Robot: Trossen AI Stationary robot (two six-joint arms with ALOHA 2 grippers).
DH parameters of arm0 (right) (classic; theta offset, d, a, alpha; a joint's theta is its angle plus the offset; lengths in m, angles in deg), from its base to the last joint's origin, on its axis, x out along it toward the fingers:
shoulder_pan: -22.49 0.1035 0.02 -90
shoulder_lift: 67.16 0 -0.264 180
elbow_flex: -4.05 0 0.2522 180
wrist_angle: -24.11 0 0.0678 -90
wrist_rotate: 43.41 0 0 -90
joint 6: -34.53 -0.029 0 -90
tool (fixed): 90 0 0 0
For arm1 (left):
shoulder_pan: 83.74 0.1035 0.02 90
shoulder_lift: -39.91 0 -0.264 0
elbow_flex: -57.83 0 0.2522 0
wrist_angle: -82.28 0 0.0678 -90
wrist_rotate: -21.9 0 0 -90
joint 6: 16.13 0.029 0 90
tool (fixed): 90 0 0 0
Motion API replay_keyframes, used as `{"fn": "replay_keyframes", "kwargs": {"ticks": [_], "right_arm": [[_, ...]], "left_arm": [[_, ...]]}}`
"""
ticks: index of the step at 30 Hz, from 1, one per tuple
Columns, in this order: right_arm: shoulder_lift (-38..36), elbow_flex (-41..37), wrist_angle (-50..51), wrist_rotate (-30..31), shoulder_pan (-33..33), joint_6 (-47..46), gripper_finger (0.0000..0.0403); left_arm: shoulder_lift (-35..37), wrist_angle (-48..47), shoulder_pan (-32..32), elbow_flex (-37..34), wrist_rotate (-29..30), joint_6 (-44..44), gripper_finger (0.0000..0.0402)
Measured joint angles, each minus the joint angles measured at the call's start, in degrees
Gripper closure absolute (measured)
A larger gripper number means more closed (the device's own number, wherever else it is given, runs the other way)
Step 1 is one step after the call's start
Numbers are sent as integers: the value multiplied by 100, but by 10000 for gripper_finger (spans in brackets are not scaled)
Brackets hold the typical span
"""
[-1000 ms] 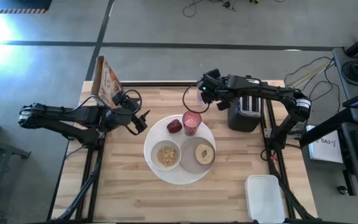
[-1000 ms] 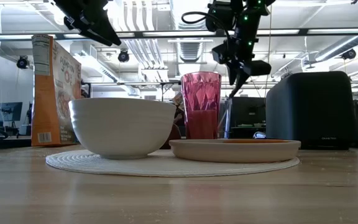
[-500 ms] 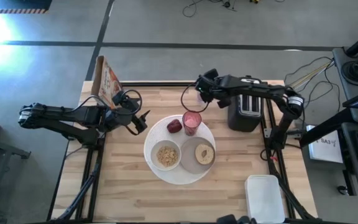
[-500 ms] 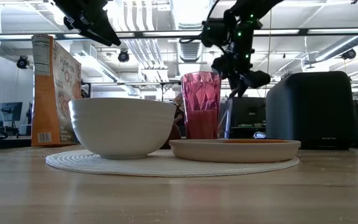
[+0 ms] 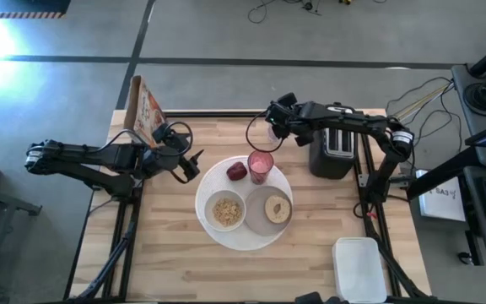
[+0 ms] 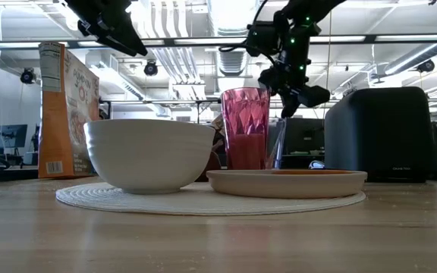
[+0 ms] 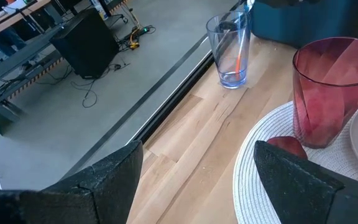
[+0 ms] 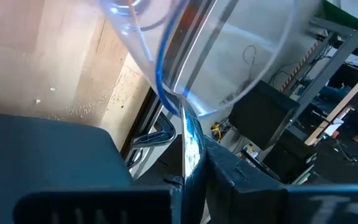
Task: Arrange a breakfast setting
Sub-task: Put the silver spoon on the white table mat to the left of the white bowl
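White plate mid-bench carries bowl with cereal, grey plate with bagel half, pink tumbler, apple. Clear glass near the bench's back edge holds the orange-handled spoon. Right gripper above the glass, fingers closing on the spoon's handle. Left gripper spread, empty, raised left of the plate. White container front right; toaster back right, cereal box back left.
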Motion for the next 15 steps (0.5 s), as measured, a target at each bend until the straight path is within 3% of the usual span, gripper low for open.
{"fn": "replay_keyframes", "kwargs": {"ticks": [15], "right_arm": [[-141,87,-23,20,0,-4,388]], "left_arm": [[0,3,0,0,1,0,112]]}}
